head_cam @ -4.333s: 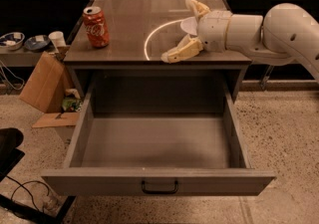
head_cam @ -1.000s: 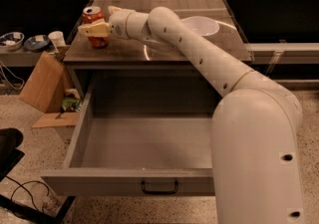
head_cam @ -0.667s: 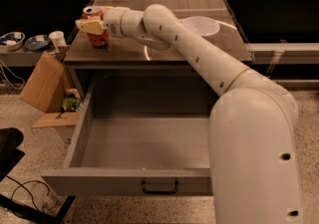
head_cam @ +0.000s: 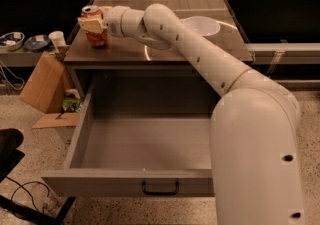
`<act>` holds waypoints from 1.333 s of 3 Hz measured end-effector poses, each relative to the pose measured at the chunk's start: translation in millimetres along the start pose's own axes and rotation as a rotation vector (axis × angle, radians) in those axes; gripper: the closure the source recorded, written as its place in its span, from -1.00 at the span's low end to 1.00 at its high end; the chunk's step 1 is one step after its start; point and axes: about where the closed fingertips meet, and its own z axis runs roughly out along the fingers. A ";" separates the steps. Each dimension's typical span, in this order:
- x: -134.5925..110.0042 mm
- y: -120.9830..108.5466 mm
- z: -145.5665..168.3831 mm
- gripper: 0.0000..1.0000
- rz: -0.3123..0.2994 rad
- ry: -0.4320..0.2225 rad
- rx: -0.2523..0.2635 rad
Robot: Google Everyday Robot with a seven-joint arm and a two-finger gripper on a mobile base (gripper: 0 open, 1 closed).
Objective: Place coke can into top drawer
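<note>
The gripper (head_cam: 93,23) sits in the upper left of the frame, closed on the coke can (head_cam: 96,38), with one pale yellow finger (head_cam: 90,24) lying across the upper half of the can's front. The can is upright near the front left corner of the cabinet top (head_cam: 107,55), its silver lid showing above the finger; whether its base rests on the surface or hangs just above it cannot be told. From the gripper the white arm (head_cam: 210,64) runs to the right and down across the frame, low over the cabinet top, then widens into a bulky segment that fills the lower right and hides the right side of the drawer. A white bowl (head_cam: 202,25) stands behind the arm, toward the upper right of the brown surface. Below the surface the top drawer (head_cam: 100,185) is pulled fully out toward the bottom of the frame, grey inside, with a small black handle (head_cam: 160,188) on its front panel. At the left edge a cardboard box (head_cam: 42,81) leans against the cabinet on a speckled floor (head_cam: 30,119), and a low shelf holds two dishes (head_cam: 12,40) and a white cup (head_cam: 57,39).
</note>
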 end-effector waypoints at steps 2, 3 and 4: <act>-8.1 13.2 -21.4 1.00 -0.026 -0.025 0.003; -6.1 38.4 -71.2 1.00 -0.101 -0.050 0.045; 16.0 52.0 -90.6 1.00 -0.117 -0.045 0.059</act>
